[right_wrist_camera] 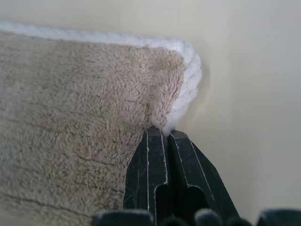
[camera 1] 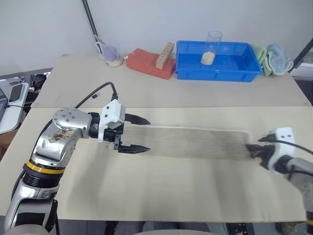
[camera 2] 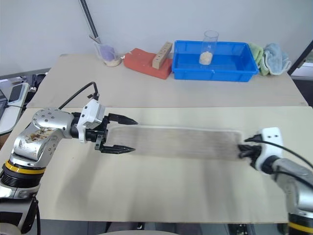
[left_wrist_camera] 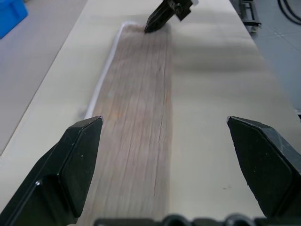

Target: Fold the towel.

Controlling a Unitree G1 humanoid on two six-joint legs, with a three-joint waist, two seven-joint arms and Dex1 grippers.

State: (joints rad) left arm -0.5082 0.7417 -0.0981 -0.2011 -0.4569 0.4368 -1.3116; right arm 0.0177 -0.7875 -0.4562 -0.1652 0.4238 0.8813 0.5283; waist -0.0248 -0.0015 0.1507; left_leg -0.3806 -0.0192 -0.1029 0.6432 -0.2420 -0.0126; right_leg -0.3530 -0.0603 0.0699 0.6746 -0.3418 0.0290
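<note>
Even, soft light — faint shadows, the right gripper (camera 1: 254,147) motion-blurred.

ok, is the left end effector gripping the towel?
No: the left end effector stands wide open over the towel, its fingers apart on either side.

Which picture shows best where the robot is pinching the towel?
The right wrist view: the right gripper is shut on the towel at its white-edged corner, seen close up. The eye views show the whole folded strip; the left wrist view looks along it between open fingers.
</note>
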